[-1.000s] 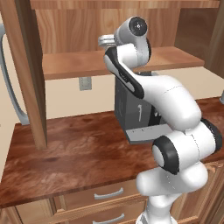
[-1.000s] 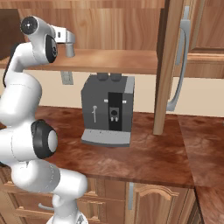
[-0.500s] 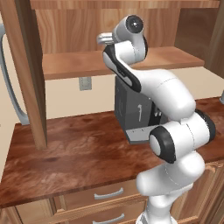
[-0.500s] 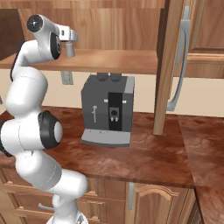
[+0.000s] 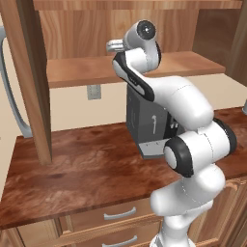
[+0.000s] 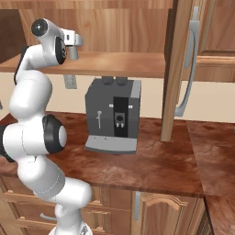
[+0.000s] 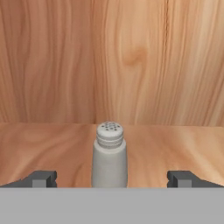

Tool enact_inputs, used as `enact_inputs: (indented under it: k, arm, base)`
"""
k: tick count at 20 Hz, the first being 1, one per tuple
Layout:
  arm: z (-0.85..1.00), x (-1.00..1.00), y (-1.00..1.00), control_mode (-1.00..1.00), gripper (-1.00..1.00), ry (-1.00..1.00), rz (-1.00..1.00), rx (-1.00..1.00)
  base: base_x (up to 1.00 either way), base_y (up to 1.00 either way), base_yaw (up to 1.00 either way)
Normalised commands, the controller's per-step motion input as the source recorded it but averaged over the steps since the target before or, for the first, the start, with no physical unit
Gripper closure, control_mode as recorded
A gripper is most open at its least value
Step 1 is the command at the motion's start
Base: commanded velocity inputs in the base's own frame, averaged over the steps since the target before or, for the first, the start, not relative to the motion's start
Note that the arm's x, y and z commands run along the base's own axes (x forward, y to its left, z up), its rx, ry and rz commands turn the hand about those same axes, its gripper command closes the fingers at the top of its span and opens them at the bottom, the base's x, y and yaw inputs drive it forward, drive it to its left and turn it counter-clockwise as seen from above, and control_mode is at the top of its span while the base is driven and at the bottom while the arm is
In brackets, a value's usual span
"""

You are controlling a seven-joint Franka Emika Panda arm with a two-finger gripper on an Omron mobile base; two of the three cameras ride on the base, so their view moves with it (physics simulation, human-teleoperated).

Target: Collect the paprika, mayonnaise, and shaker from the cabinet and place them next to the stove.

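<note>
The shaker (image 7: 109, 157), small and grey-white with a perforated rounded top, stands upright on the plank shelf of the cabinet (image 7: 52, 148) in the hand view, just ahead of my fingers and centred between them. My gripper (image 7: 111, 179) is open, with one dark fingertip (image 7: 41, 178) on each side of the shaker and not touching it. From the base, the gripper (image 5: 116, 46) (image 6: 73, 46) is raised to shelf height at the front edge of the cabinet shelf (image 5: 82, 70) (image 6: 124, 62). The paprika, the mayonnaise and the stove are out of view.
A grey coffee machine (image 5: 144, 120) (image 6: 114, 114) stands on the dark wood counter (image 5: 87, 169) (image 6: 151, 160) below the shelf. An open cabinet door (image 5: 36, 82) (image 6: 173, 69), seen nearly edge-on, hangs at the side of the shelf. Its handle (image 6: 188, 73) is on the far side. Drawers sit under the counter.
The hand has edged a little further toward the shelf and the arm's elbow has swung. The jaws have stayed open.
</note>
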Motion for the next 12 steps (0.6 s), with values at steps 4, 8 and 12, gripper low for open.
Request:
enact_inputs:
  k: [4, 8, 12]
  arm:
    - [-0.17, 0.21, 0.00, -1.00, -1.00, 0.00, 0.00, 0.00]
    - [-0.11, 0.19, 0.00, -1.00, -1.00, 0.00, 0.00, 0.00]
    - [-0.10, 0.20, 0.00, -1.00, -1.00, 0.00, 0.00, 0.00]
  base:
    - [0.00, 0.00, 0.00]
    - [0.00, 0.00, 0.00]
    - [0.00, 0.00, 0.00]
